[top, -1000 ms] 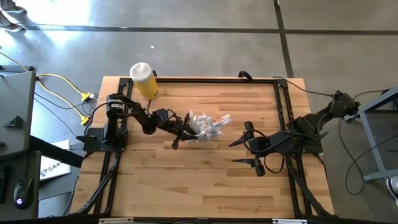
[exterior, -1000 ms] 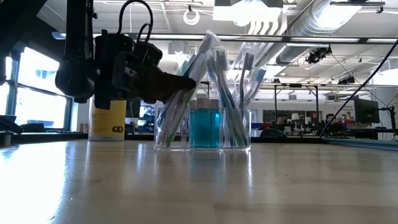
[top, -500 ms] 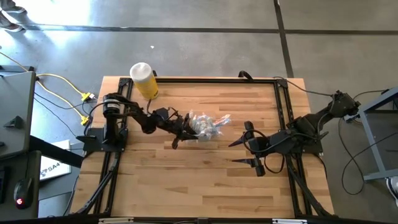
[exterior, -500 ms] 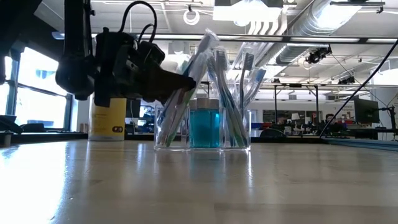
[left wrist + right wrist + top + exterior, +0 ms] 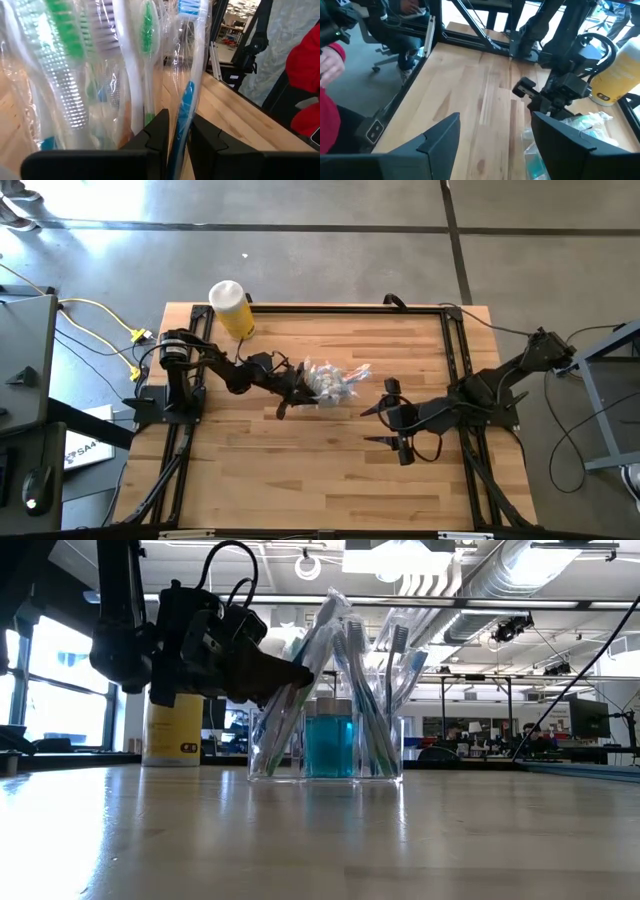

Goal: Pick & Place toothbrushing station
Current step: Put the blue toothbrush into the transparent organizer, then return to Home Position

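While pinched on one upright blue-handled toothbrush (image 5: pixel 184 112) in the clear container (image 5: pixel 325 745) at table centre, left gripper (image 5: pixel 292 392) nearer. Right gripper (image 5: pixel 383 425), fingers spread and empty, just beside the container.

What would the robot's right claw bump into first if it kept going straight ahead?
Probably the clear container full of toothbrushes. The right gripper is open and points across bare table toward it. The left gripper is already there, shut on a blue toothbrush.
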Controlling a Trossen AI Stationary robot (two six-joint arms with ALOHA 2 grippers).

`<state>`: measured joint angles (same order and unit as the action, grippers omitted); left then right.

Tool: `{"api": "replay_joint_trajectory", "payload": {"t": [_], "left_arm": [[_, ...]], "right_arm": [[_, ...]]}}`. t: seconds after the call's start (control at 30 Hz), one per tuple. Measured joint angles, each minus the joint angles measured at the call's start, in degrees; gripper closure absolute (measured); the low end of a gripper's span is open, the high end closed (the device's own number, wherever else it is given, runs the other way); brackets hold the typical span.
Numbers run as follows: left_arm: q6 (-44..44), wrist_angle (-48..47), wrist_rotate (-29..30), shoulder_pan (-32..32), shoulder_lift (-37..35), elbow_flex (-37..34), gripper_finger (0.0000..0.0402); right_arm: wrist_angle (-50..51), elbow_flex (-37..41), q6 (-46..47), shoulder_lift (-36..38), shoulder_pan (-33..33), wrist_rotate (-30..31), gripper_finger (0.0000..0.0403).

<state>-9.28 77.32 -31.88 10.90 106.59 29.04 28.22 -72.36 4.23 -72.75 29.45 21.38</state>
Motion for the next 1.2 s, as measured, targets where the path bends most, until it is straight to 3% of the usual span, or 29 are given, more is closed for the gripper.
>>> {"api": "replay_joint_trajectory", "payload": {"t": [0.13,0.37,0.47,0.93,1.2], "left_arm": [[-0.11,-0.07,-0.15,0.02,0.0,0.0,0.0325],[1.06,-0.74,0.15,0.02,-0.02,0.0,0.0231],[1.47,-1.0,0.01,0.0,-0.24,0.0,0.021],[6.05,-16.12,4.21,0.02,-16.61,-6.21,0.0213],[6.19,-36.81,7.21,0.02,-32.24,-6.56,0.0213]], "right_arm": [[-0.18,0.0,0.01,0.0,0.02,-0.02,0.0166],[-0.8,0.0,0.0,0.0,0.03,-0.04,0.0166],[-0.77,0.0,0.02,0.0,0.02,-0.03,0.0166],[-1.78,0.0,0.0,0.0,0.03,0.4,0.0166],[4.71,0.07,0.84,1.52,0.07,10.1,0.0166]]}}
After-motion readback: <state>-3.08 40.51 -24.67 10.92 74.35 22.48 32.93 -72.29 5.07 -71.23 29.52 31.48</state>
